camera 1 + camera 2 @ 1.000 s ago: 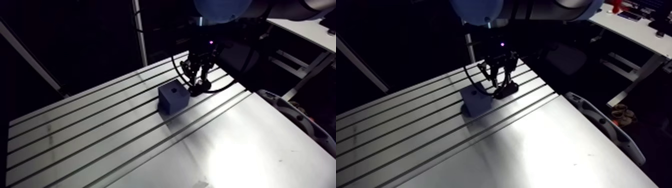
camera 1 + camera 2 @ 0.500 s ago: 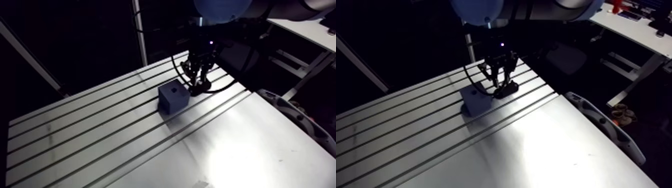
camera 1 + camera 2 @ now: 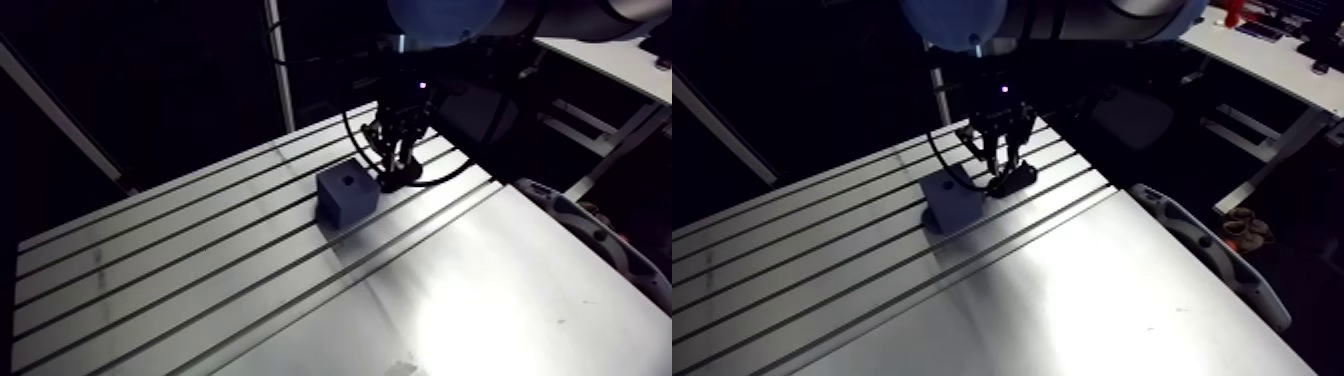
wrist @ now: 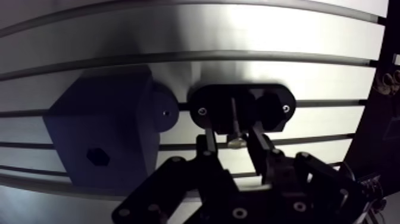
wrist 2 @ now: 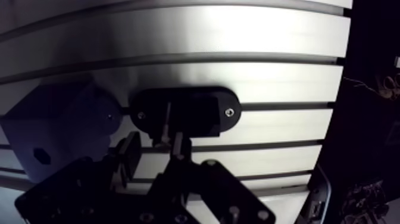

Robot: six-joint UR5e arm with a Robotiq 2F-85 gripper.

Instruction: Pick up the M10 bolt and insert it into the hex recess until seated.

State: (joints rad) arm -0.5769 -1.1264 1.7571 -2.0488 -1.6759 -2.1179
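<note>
Straddling one bolt (image 4: 234, 122), pincer (image 4: 234, 143) released, gaps both sides. Bolt upright in one black oval holder (image 4: 214, 110), long axis vertical, head up. One blue block (image 4: 101, 119) just beside holder, one hex recess (image 4: 98, 156) facing up. Slotted desk (image 4: 238, 36) beneath.

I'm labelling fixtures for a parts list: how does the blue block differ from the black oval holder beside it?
The blue block is tall and boxy; the black holder is a low, flat oval. The block's hex recess is empty, while the bolt stands in the holder. Both sit on the slotted table, side by side.
</note>
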